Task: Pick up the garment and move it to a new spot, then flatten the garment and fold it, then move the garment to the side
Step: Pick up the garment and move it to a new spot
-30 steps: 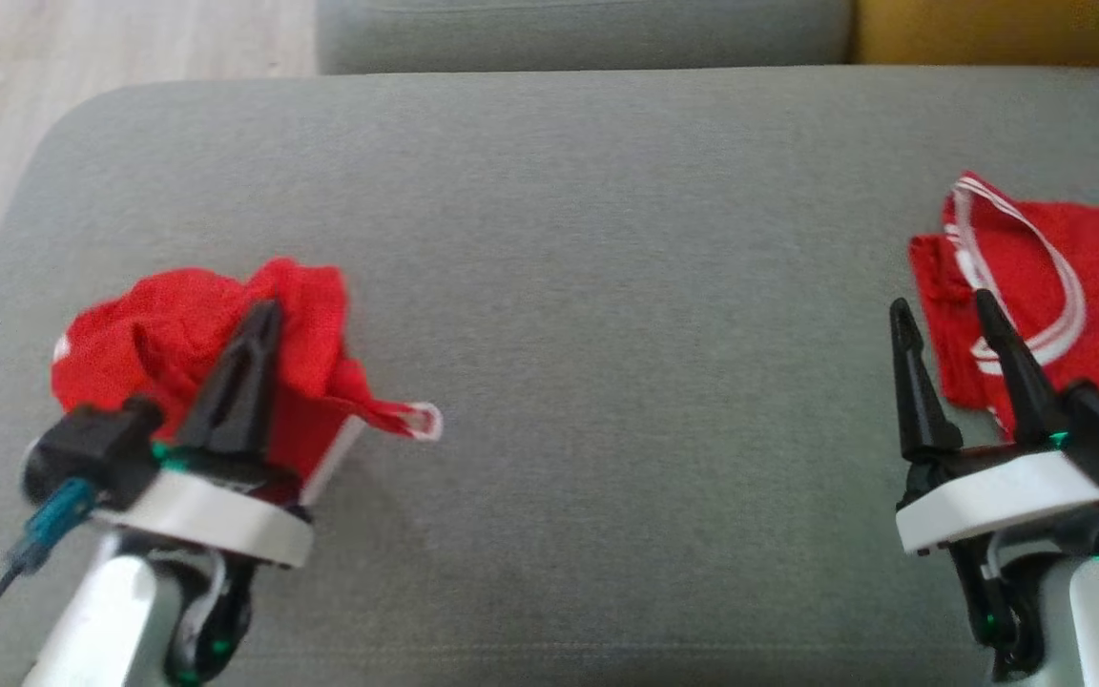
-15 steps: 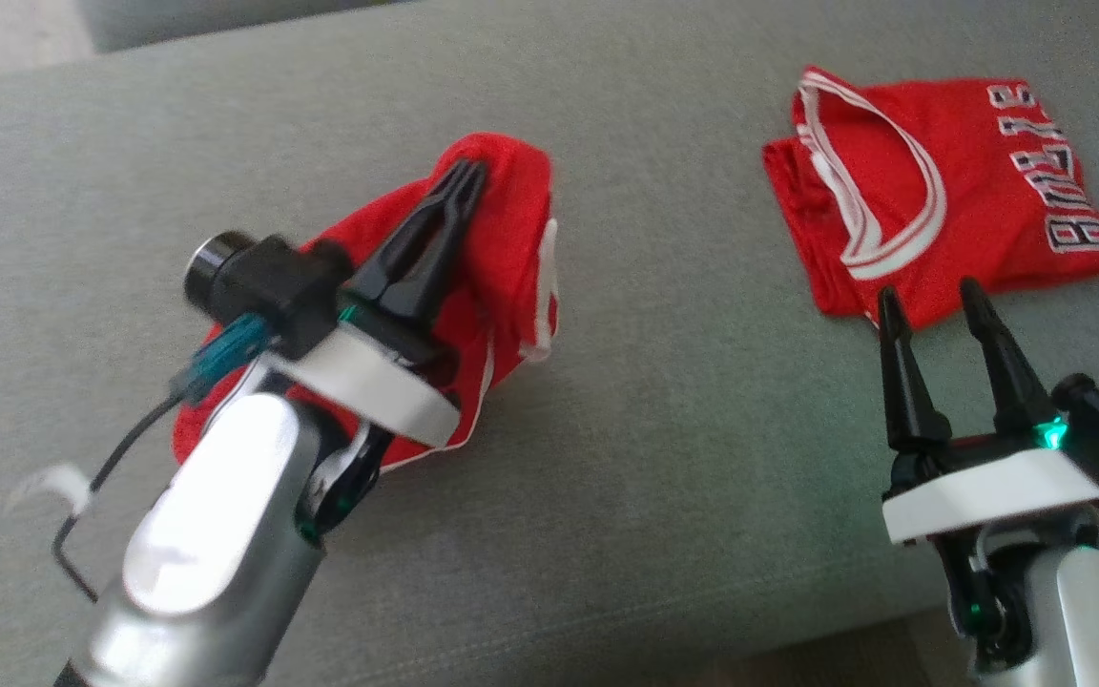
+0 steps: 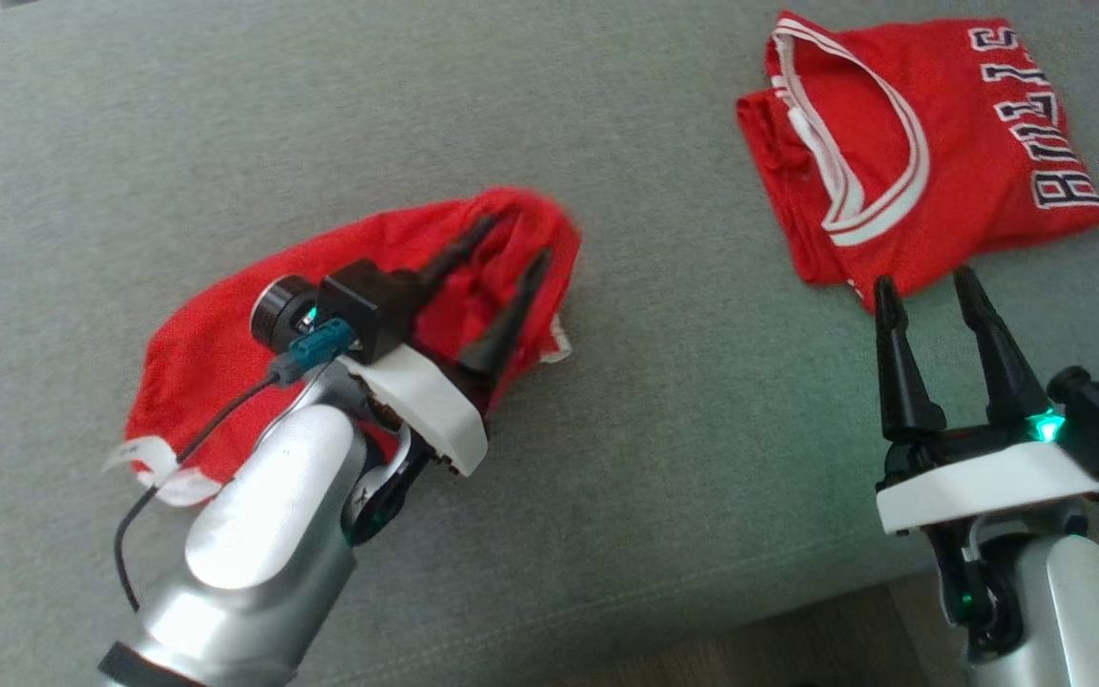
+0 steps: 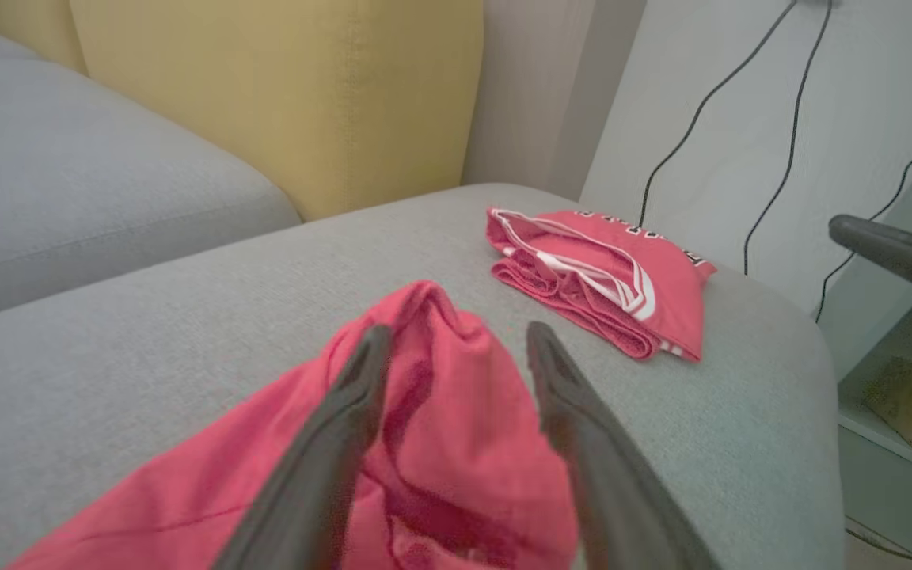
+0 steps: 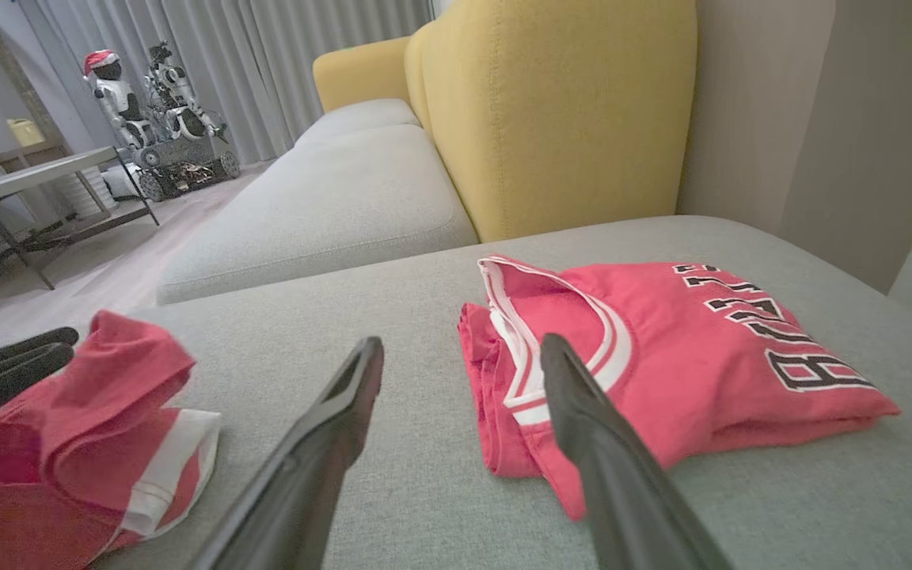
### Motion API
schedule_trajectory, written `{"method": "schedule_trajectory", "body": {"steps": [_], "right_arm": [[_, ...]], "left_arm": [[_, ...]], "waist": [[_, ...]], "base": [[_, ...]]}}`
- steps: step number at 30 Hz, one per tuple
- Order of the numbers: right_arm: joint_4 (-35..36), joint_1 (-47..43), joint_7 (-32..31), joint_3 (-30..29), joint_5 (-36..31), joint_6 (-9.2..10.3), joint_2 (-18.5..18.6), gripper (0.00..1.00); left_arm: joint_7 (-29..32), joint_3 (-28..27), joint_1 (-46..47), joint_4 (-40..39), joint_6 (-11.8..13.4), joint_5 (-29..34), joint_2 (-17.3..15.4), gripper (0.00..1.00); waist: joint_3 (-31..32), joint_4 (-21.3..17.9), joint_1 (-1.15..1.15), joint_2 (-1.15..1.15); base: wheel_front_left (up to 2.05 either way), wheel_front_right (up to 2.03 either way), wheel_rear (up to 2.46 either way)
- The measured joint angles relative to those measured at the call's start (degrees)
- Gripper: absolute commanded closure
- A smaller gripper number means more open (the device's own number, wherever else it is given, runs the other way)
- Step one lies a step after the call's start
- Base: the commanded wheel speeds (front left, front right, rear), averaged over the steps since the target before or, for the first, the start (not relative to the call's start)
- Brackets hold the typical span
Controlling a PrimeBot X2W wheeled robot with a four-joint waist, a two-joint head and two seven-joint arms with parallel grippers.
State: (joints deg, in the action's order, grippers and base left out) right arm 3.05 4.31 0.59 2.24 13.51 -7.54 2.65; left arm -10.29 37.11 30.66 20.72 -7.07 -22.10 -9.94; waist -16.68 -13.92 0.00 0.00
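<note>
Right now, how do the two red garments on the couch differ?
The folded jersey lies flat and neat; the crumpled garment is bunched and wrinkled. The folded jersey shows dark lettering; the crumpled garment shows none. The folded jersey lies just beyond the right gripper; the crumpled garment lies under the open left gripper. Both are red with white trim, on the grey cushion.

- garment [image 3: 216,334]: soft red cloth, matt, white trim
- sofa seat [image 3: 683,410]: grey woven cloth, matt, slightly rough
- left forearm [image 3: 254,544]: smooth, glossy silver shell
- right gripper [image 3: 924,279] fingers [image 3: 898,363]: dark, matt, plastic-looking
</note>
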Motion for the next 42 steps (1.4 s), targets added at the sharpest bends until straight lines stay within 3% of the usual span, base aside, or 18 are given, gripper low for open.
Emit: {"method": "schedule_trajectory", "body": {"steps": [6,17,21,32,42], "right_arm": [[0.01,0.03,-0.44,-0.32,-1.09,0.0,-0.01,0.0],[1.13,-0.24,-3.07,-1.58,-3.03,0.01,-0.01,0.0],[1.68,-0.34,-3.88,-2.02,-3.45,0.0,0.0,0.0],[1.76,-1.3,-4.67,-1.88,-3.52,0.0,-0.01,0.0],[1.3,-3.99,-5.23,-1.91,-3.53,0.01,-0.01,0.0]], "left_arm": [[-2.45,0.02,0.4,-0.26,1.16,0.59,-0.22,0.0],[-3.93,-10.37,-6.16,-4.5,10.6,-0.77,-4.67,0.0],[-3.96,-14.26,-9.92,-6.47,12.62,-2.03,-7.0,0.0],[-3.89,-17.18,-19.31,-13.35,14.66,-2.8,-11.38,0.0],[-2.4,-17.06,-26.23,-18.28,15.72,-3.91,-12.57,0.0]], "waist": [[1.69,3.47,0.0,0.0],[5.74,11.48,0.0,0.0],[7.09,13.98,0.0,0.0],[9.3,16.01,0.0,0.0],[12.06,15.77,0.0,0.0]], "base": [[0.0,0.0,0.0],[0.0,0.0,0.0],[0.0,0.0,0.0],[0.0,0.0,0.0],[0.0,0.0,0.0]]}}
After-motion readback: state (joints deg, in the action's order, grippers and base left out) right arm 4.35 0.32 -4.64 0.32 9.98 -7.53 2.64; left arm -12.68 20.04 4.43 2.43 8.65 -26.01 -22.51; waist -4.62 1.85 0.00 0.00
